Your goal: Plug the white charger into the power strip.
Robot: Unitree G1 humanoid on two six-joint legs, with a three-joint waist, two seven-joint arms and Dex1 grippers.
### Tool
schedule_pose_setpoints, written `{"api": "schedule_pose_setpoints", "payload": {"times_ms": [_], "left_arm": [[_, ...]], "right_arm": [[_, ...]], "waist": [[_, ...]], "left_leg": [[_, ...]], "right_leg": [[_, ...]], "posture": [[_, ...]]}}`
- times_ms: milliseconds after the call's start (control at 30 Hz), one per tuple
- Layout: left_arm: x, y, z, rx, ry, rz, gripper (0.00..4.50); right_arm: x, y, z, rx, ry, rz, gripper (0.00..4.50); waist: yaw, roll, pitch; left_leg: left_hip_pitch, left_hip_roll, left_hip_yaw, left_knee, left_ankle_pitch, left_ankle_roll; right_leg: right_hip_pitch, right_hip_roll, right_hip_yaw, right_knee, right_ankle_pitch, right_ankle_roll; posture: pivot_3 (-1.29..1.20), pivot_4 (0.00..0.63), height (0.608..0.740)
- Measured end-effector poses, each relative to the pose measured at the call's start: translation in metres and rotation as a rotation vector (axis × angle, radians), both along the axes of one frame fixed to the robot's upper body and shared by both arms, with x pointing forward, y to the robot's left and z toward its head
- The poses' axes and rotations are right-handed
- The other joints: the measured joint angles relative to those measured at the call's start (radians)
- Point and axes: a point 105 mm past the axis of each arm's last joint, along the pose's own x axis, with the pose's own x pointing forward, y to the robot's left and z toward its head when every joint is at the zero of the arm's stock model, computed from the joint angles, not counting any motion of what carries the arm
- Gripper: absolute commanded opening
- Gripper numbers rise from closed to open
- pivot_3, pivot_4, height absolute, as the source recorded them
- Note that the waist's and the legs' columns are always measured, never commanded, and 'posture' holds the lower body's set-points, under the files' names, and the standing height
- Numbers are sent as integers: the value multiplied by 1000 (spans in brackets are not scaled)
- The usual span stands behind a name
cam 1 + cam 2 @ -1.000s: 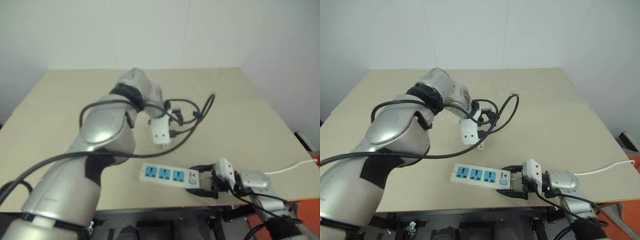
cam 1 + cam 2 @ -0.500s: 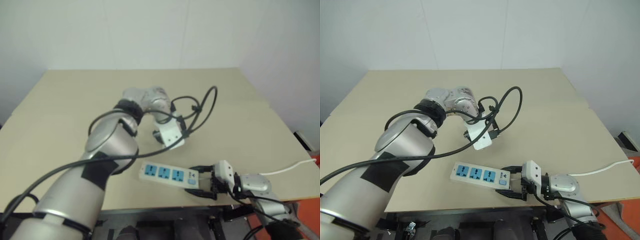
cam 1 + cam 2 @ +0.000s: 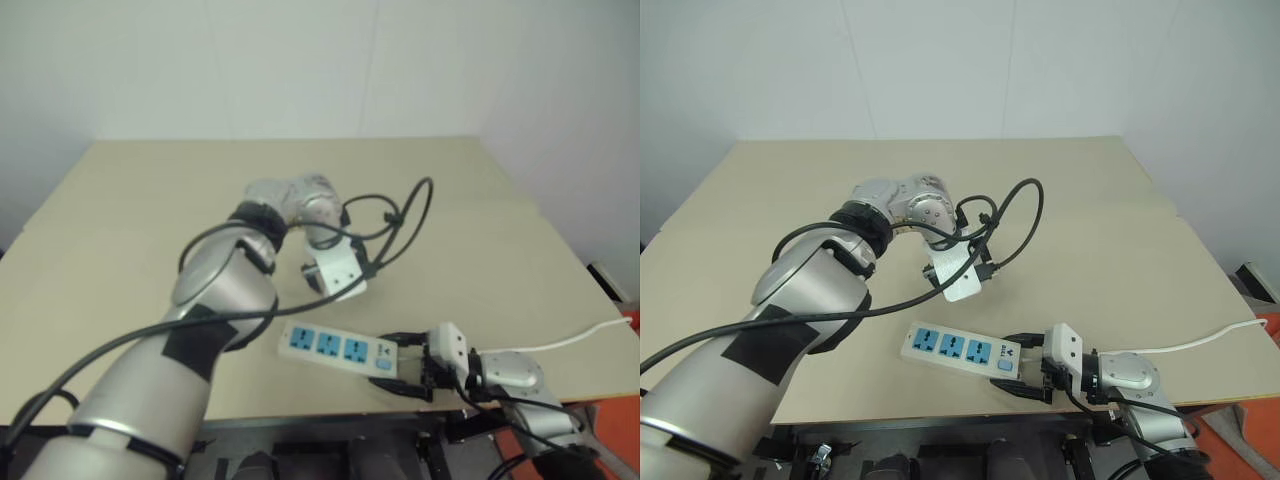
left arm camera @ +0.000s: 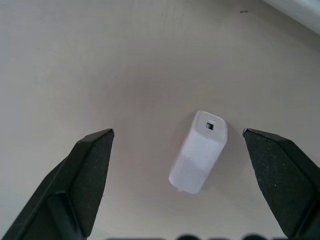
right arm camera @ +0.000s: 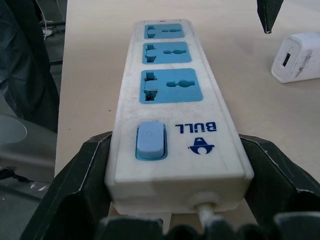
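Two hands are at work on your bench [image 3: 1120, 200], each with its own job. From the head camera, your right hand [image 3: 1032, 371] sits at the near right corner, its black fingers closed around the switch end of the power strip [image 3: 960, 352], which lies flat near the front edge with its three blue sockets facing up. That grip looks meant to pin the strip so it won't slide when a plug is pushed in. Your left hand [image 3: 335, 275] hangs just beyond the strip, pointing steeply down at the bench.

From the left wrist camera, you see why: the white charger [image 4: 198, 151] lies on its side on the bench, between the two black fingers [image 4: 85, 175], which stand wide apart and touch nothing. The charger sits nearer one finger than the other, so you may want to centre over it before closing.

From the right wrist camera, the strip fills the gap between your right hand's fingers [image 5: 80, 180], both pressed against its sides next to the blue switch [image 5: 150, 141] and cable exit. The charger rests beyond the strip, off to one side, apart from it. All three sockets are free.
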Motion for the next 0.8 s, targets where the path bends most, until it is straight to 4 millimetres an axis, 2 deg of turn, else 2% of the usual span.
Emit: {"api": "schedule_pose_setpoints", "payload": {"times_ms": [300, 567, 667, 800], "left_arm": [[12, 11, -14, 78, -129, -50, 4500], [11, 2, -19, 48, -161, -112, 4500], [15, 4, -24, 110, -225, -167, 4500], [17, 2, -24, 90, -243, -180, 4500]], "right_arm": [[0, 3, 0, 0, -8, -13, 3439], [-2, 4, -1, 0, -18, -39, 3439], [-3, 5, 0, -6, -26, -44, 3439], [-3, 5, -1, -3, -29, -61, 3439]], "waist": [[0, 0, 0], [0, -1, -1], [-1, -1, -1], [1, -1, -1]], "left_leg": [[1, 0, 0, 0, 0, 0], [1, 0, 0, 0, 0, 0], [1, 0, 0, 0, 0, 0], [1, 0, 0, 0, 0, 0]], "right_leg": [[1, 0, 0, 0, 0, 0], [1, 0, 1, 0, 0, 0], [1, 0, 1, 0, 0, 0], [1, 0, 1, 0, 0, 0]], "posture": [[0, 150, 740], [0, 150, 740], [0, 150, 740], [0, 150, 740]]}}
